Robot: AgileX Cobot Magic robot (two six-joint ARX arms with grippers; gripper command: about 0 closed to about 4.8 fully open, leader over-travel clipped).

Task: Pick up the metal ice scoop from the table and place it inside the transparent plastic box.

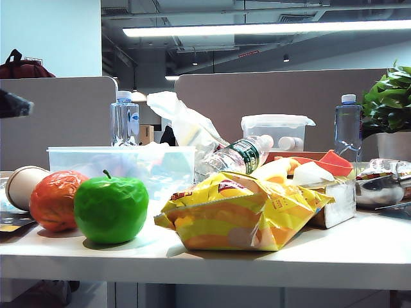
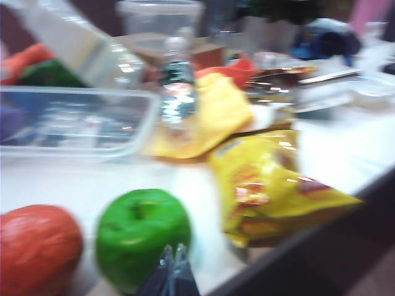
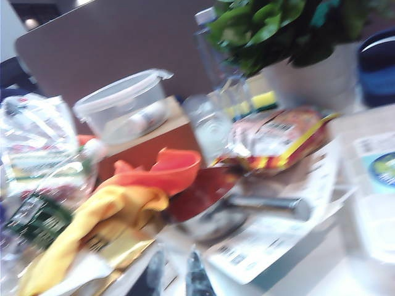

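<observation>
While both arms hang back from the clutter, the step in hand is the reach for the metal ice scoop (image 3: 247, 213), and nothing is held yet. My right gripper (image 3: 174, 274) shows 2 fingertips close together, nearly shut, with nothing between them; it sits just short of the scoop. My left gripper (image 2: 173, 271) has its tips pressed together too, empty, hovering just beside the green apple (image 2: 142, 237).

I judge the right arm should take this job, since the scoop lies on its side of the table (image 1: 359, 250). Seen from the exterior view, the scoop (image 1: 379, 189) lies to the right of the yellow snack bag (image 1: 237, 215), its bowl facing that bag and its handle pointing away. The transparent plastic box (image 1: 122, 163) stands behind the apple, well apart from the scoop.

To do this well, I should open the right gripper wide first, then come down across the straight handle rather than the slippery rounded bowl. Papers and a red bowl (image 3: 170, 169) crowd the scoop, so a steep approach seems safest.
</observation>
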